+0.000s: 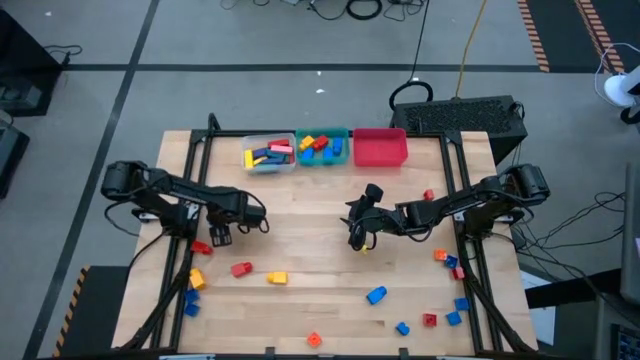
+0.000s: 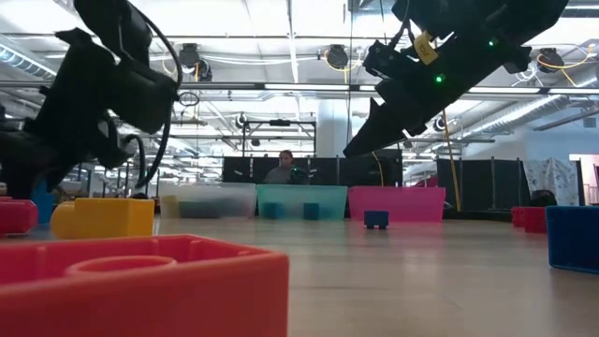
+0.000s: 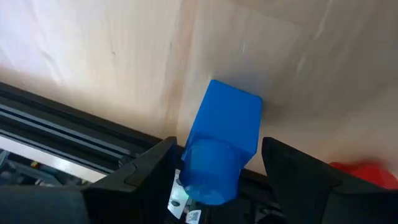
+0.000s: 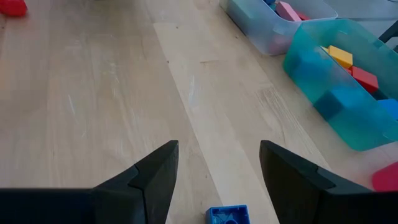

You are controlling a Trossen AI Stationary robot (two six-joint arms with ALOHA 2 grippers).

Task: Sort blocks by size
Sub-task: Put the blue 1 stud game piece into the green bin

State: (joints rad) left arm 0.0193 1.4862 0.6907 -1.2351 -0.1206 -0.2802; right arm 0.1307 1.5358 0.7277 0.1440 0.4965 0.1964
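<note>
Blocks part-sorted; both arms over the table.
Left hand point(image 1: 221, 236) grips a blue block point(image 3: 225, 143) at table's left side; a loose hold could drop it. Right hand point(image 1: 357, 232) empty, fingers apart, mid-table, tilted down above a small blue block point(image 4: 227, 215). Sorted blocks in clear bin point(image 1: 268, 153), teal bin point(image 1: 322, 147); others scattered.

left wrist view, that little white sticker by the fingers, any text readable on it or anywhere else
None can be read.
Sticker beside the blue block in the left gripper: marks too small.
Bins and loose blocks: no lettering shows.
</note>
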